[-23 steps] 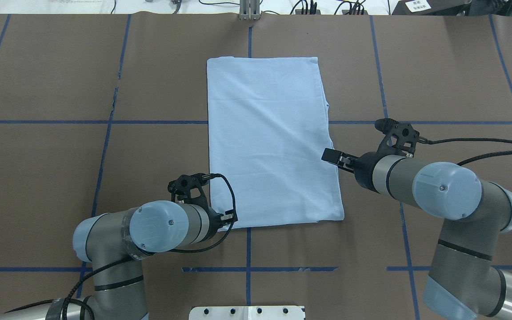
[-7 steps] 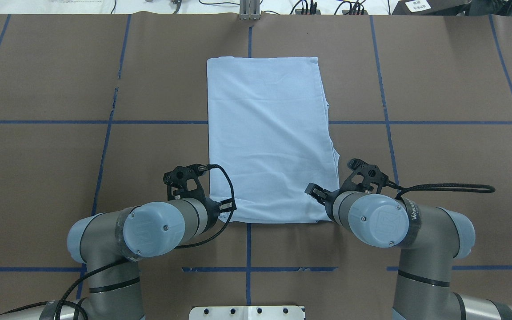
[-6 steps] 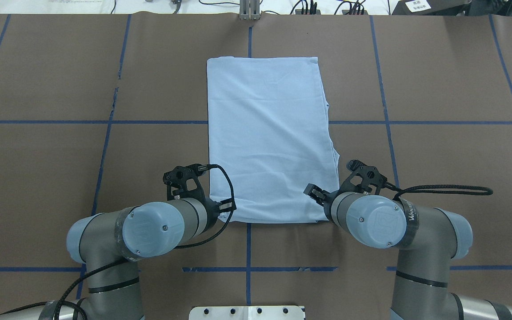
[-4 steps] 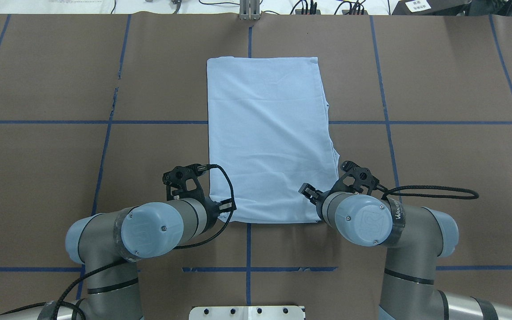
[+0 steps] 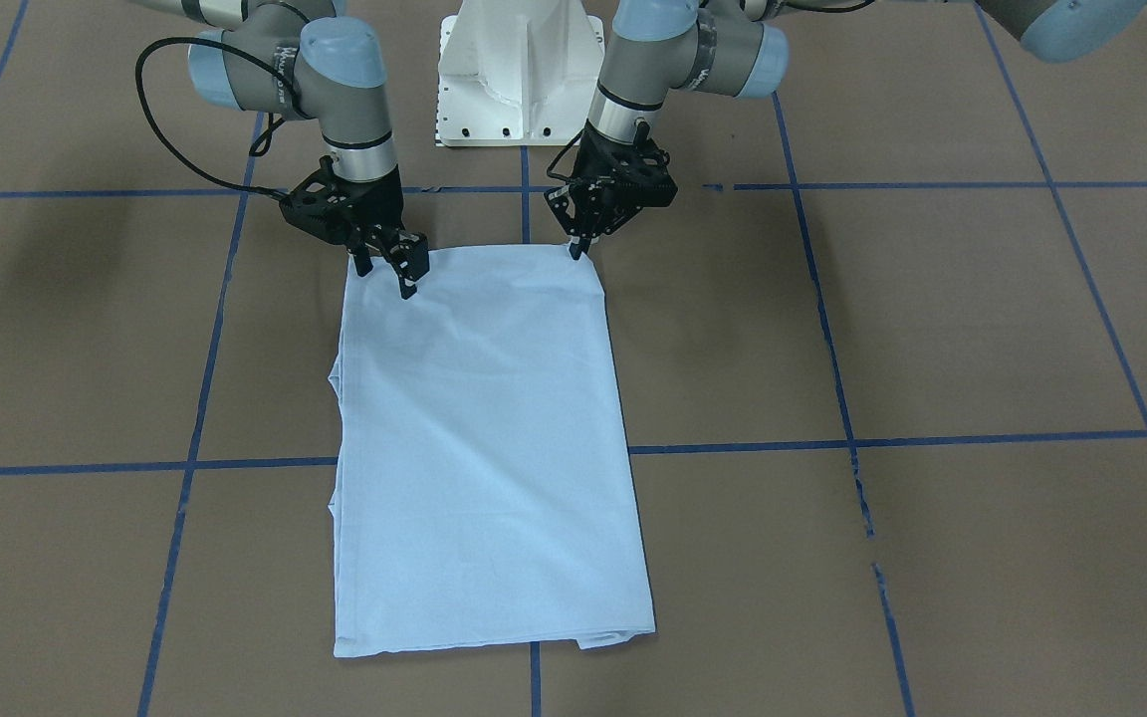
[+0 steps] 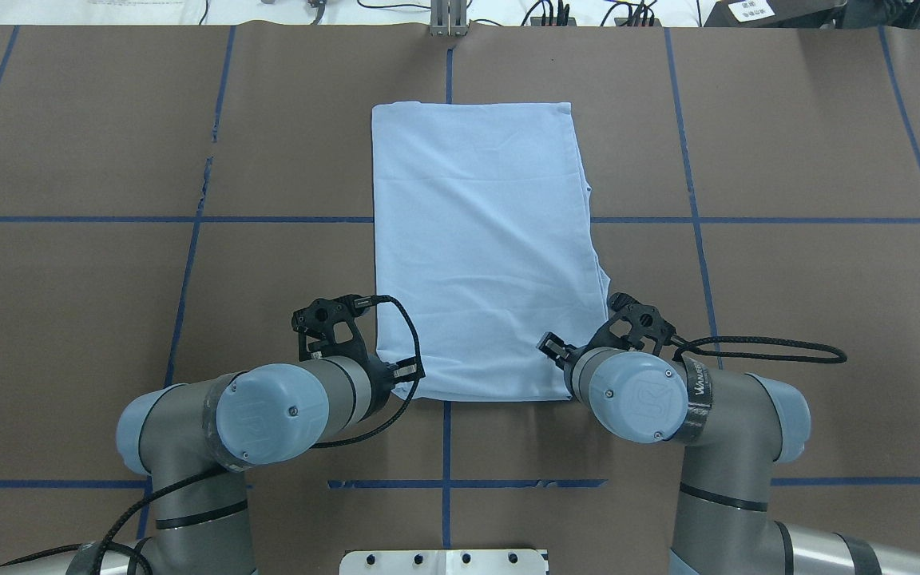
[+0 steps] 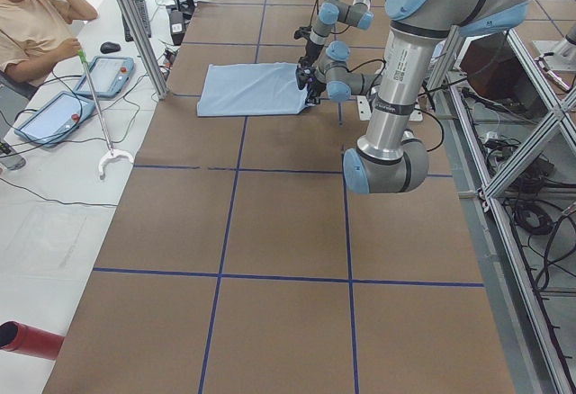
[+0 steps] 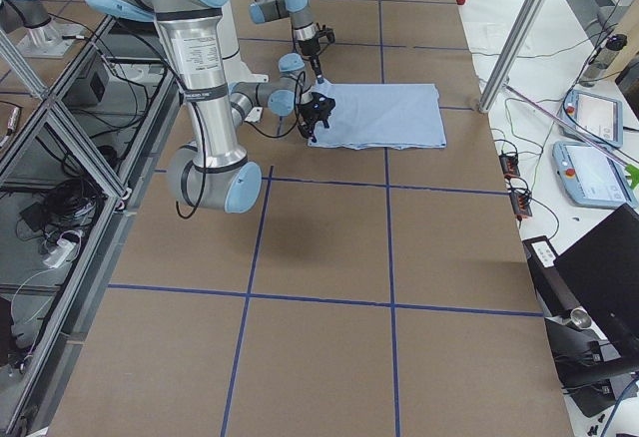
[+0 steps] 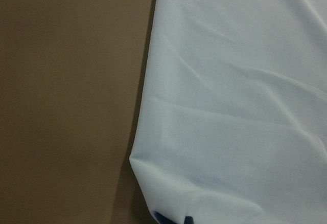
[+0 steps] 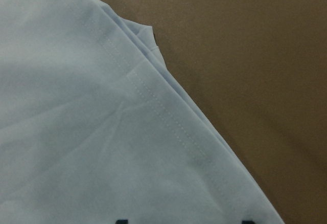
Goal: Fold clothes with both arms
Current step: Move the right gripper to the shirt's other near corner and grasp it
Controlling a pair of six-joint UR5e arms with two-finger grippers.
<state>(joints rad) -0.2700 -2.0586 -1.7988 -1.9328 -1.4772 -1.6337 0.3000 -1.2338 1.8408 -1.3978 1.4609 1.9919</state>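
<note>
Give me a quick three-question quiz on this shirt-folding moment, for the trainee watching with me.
1. True or false: the right gripper is shut on the T-shirt.
2. Where on the T-shirt is the left gripper? A) at a corner of the edge nearest the white pedestal B) at the far edge C) over the middle
3. Fill in: the tape lines on the table are ___.
Key: 1. False: its fingers stand apart over the other near corner. 2. A. 3. Blue.
</note>
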